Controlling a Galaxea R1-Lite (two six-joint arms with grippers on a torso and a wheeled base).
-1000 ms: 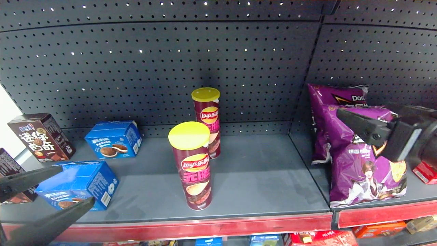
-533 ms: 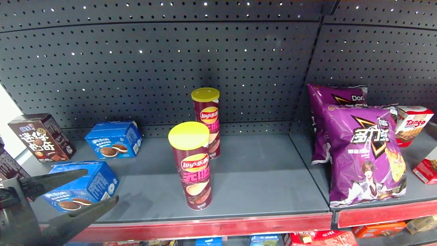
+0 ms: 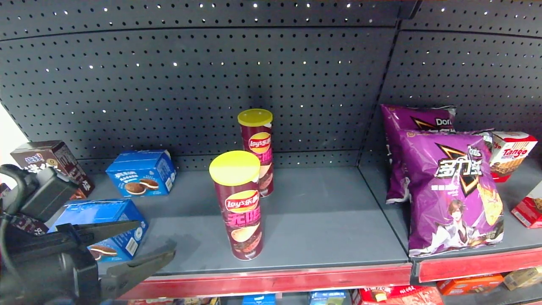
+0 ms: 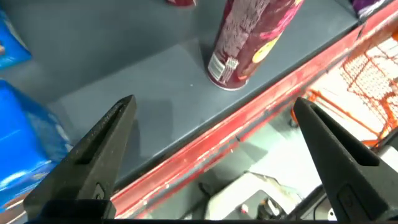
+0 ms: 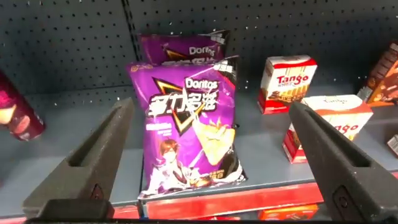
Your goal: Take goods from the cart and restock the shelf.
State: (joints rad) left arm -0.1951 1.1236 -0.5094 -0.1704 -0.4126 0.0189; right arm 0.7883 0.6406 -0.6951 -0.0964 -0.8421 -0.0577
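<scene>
Two maroon chip cans with yellow lids stand upright mid-shelf, one near the front (image 3: 239,203) and one behind it (image 3: 256,150). My left gripper (image 3: 156,236) hangs open and empty at the shelf's front left edge, beside the front blue cookie box (image 3: 101,228). In the left wrist view the left gripper (image 4: 214,104) spans the red shelf lip (image 4: 249,127), with the front can's base (image 4: 233,59) beyond it. My right gripper (image 5: 211,106) is open and empty, facing the purple chip bags (image 5: 186,124) from in front of the shelf.
A second blue cookie box (image 3: 142,171) and a brown box (image 3: 51,163) sit at the back left. Purple bags (image 3: 449,190), a wafer box (image 3: 510,154) and a red box (image 3: 527,209) fill the right bay. An orange wire cart (image 4: 367,81) stands below. Bare shelf (image 3: 322,212) lies right of the cans.
The right gripper has drawn back out of the head view, uncovering the purple bags. The left gripper has come down and to the right along the shelf's front edge, still open.
</scene>
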